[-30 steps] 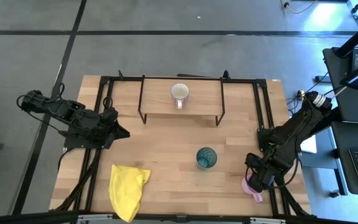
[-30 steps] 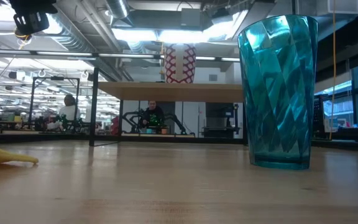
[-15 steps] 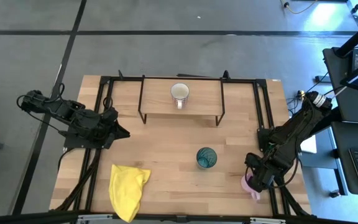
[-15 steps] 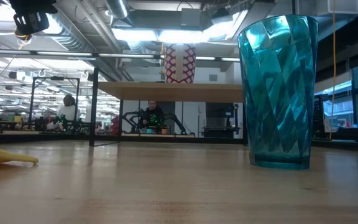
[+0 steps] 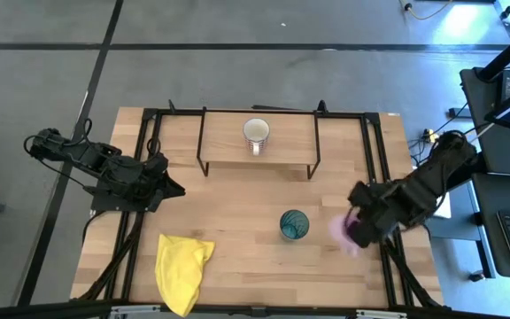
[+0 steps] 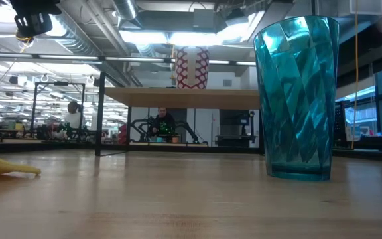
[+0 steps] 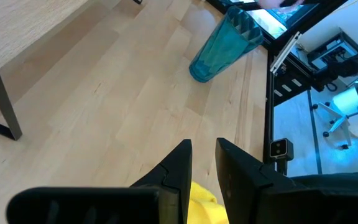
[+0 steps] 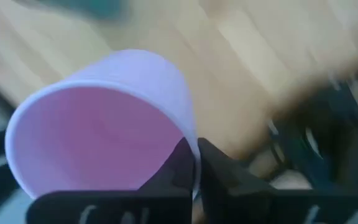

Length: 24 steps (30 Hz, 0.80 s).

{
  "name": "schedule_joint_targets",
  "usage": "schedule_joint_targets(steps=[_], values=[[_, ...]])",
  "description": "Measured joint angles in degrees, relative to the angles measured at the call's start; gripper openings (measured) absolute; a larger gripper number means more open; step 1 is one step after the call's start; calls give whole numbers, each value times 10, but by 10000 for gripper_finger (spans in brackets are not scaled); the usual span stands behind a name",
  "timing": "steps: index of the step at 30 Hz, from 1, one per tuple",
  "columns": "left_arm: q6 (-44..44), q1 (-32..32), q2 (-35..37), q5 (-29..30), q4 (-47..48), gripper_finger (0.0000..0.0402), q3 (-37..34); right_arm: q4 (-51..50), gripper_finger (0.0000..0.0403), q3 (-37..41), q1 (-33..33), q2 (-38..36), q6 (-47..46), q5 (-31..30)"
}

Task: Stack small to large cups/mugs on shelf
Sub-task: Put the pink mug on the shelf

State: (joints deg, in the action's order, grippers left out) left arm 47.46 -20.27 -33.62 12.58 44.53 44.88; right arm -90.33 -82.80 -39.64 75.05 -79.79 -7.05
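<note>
Carrying step: my right pincer grips the pink mug by its rim, off the worktop — teal cup just beside. Next: set it beside the white mug on the shelf.

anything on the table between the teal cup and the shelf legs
No. In the high view, the stretch from the teal cup to the shelf legs is bare wood; the pink mug in the right hand is off to the side.
</note>
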Motion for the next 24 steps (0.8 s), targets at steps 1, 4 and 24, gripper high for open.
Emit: schedule_joint_targets(steps=[1, 4, 24], values=[[0, 0, 0, 0, 0, 66, 0, 11, 9, -17, 19, 3, 26, -20], [0, 0, 0, 0, -2, 66, 0, -1, 9, -64, 88, 28, 95, -63], [5, 0, 0, 0, -5, 66, 0, 2, 13, -284, 487, 192, 466, -96]])
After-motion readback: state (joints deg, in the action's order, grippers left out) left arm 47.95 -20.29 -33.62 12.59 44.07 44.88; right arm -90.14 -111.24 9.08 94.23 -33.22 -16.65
